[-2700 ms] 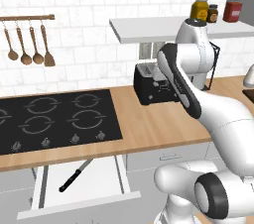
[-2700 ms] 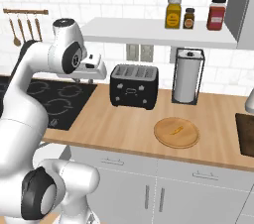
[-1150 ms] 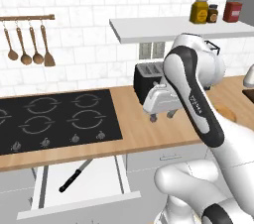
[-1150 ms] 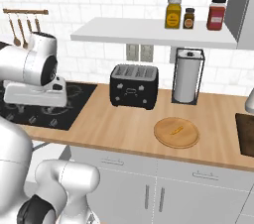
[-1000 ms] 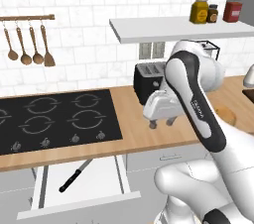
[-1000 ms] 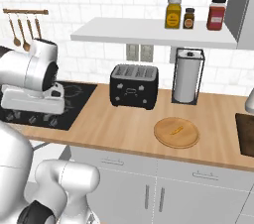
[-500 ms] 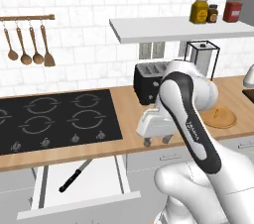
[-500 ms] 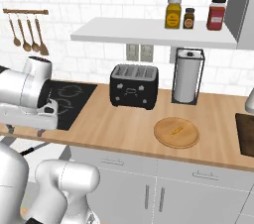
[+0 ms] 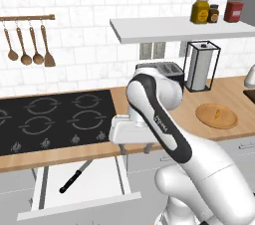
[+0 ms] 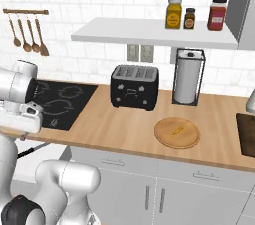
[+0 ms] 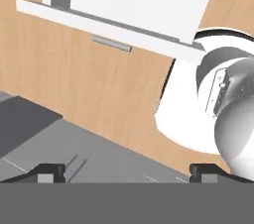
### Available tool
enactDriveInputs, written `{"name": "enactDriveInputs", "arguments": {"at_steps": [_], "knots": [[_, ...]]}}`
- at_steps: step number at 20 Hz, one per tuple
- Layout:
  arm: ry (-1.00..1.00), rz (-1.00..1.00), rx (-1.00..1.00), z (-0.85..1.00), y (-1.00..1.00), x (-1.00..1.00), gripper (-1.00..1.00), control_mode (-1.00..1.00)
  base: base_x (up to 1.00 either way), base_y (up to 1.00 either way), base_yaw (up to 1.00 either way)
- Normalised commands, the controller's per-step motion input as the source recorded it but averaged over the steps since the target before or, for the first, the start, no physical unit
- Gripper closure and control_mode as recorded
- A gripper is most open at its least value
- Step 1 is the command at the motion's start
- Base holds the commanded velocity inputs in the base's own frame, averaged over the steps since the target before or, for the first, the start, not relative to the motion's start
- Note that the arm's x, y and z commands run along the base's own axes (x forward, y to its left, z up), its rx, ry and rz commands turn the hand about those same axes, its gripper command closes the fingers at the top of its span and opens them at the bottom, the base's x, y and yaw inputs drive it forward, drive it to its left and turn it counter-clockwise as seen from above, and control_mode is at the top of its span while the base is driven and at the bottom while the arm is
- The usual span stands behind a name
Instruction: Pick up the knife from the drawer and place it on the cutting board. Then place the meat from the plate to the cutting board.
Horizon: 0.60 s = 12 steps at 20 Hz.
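— Knife [image 9: 74,180] lies diagonally in the open drawer [image 9: 84,187], lower left of the left base view.
— Gripper [image 9: 134,151] hangs up and to the right of it, fingers apart — it should descend squarely over the black handle.

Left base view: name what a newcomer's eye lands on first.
The white arm bends low over the counter's front edge, its claw open above the pulled-out drawer. In that drawer lies the black-handled knife. Far right, the round plate carries the tiny orange meat.
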Motion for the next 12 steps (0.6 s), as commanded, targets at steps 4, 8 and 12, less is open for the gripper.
{"name": "enactDriveInputs", "arguments": {"at_steps": [4, 8, 12], "knots": [[0.26, -0.04, -0.05, -0.47, 0.27, 0.29, -1.0, -1.0, 0.0, 0.0, 0.0], [-0.05, -0.02, -0.03, -0.37, 0.26, 0.02, -1.0, -1.0, 0.0, 0.0, 0.0], [-0.13, 0.0, 0.0, -0.4, 0.24, 0.0, -1.0, -1.0, 0.0, 0.0, 0.0]]}}
